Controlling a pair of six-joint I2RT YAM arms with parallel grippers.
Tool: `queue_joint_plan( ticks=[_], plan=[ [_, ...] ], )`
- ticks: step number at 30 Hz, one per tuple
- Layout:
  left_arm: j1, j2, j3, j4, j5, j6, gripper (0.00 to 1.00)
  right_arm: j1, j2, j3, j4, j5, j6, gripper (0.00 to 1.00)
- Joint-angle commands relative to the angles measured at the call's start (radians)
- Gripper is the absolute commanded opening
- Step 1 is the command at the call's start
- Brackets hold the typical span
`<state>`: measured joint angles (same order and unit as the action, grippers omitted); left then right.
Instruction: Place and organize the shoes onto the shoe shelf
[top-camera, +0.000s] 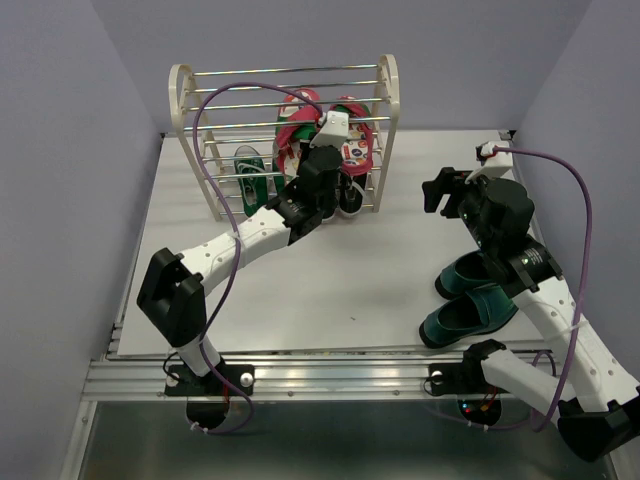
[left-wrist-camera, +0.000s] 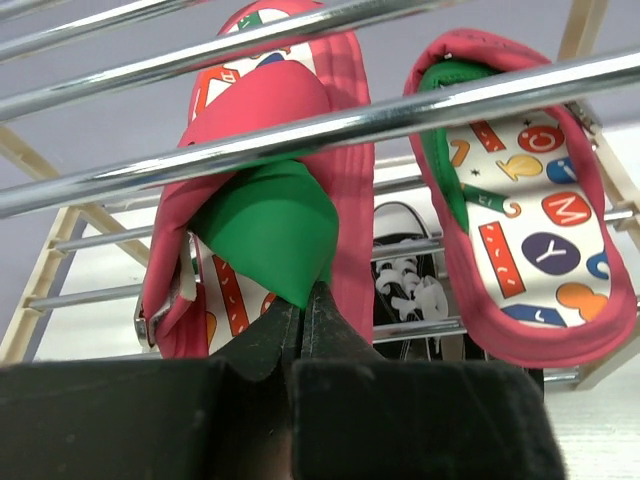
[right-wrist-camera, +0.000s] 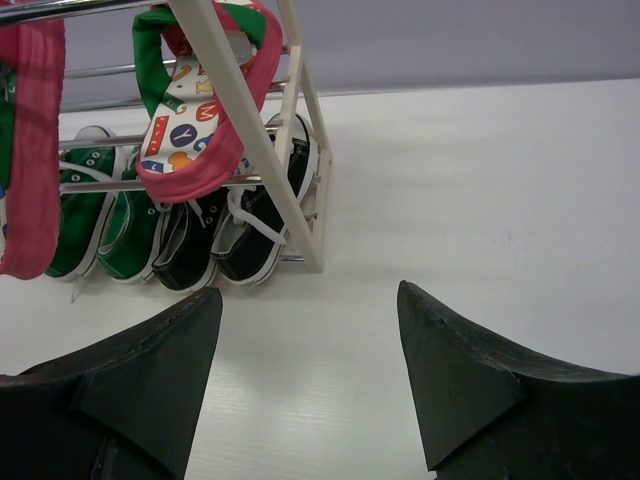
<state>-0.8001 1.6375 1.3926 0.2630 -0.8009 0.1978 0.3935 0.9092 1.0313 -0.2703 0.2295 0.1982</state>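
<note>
The shoe shelf (top-camera: 182, 100) stands at the back of the table. The red-pink flip-flops (top-camera: 300, 125) rest on its middle bars. Green sneakers (top-camera: 250, 175) and black sneakers (top-camera: 350, 195) sit on the bottom tier. My left gripper (top-camera: 325, 150) reaches into the shelf. In the left wrist view it (left-wrist-camera: 305, 295) is shut on the green strap (left-wrist-camera: 270, 225) of the left flip-flop, and the second flip-flop (left-wrist-camera: 530, 220) lies to the right. My right gripper (top-camera: 437, 192) is open and empty (right-wrist-camera: 310, 330) over bare table right of the shelf. The teal loafers (top-camera: 470, 295) stand on the table under my right arm.
Chrome bars (left-wrist-camera: 330, 125) cross close above my left gripper. The shelf's cream side frame (right-wrist-camera: 260, 140) is ahead and left of my right gripper. Purple walls close in the table at the back and both sides.
</note>
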Motion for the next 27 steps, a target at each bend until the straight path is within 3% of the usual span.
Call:
queue_joint_plan(
  ticks=[1, 8, 15, 27],
  plan=[
    [0.006, -0.019, 0.048, 0.240, -0.086, 0.026, 0.00, 0.002, -0.004, 0.012, 0.016, 0.016, -0.016, 0.77],
    [0.009, 0.044, 0.036, 0.375, -0.124, 0.075, 0.00, 0.002, -0.010, 0.010, 0.017, 0.025, -0.016, 0.77],
    [0.013, 0.080, -0.047, 0.623, -0.117, 0.155, 0.00, 0.002, -0.010, 0.004, 0.017, 0.031, -0.014, 0.77],
    [0.038, 0.130, 0.016, 0.601, -0.001, 0.209, 0.00, 0.002, -0.015, 0.004, 0.017, 0.036, -0.019, 0.77]
  ],
)
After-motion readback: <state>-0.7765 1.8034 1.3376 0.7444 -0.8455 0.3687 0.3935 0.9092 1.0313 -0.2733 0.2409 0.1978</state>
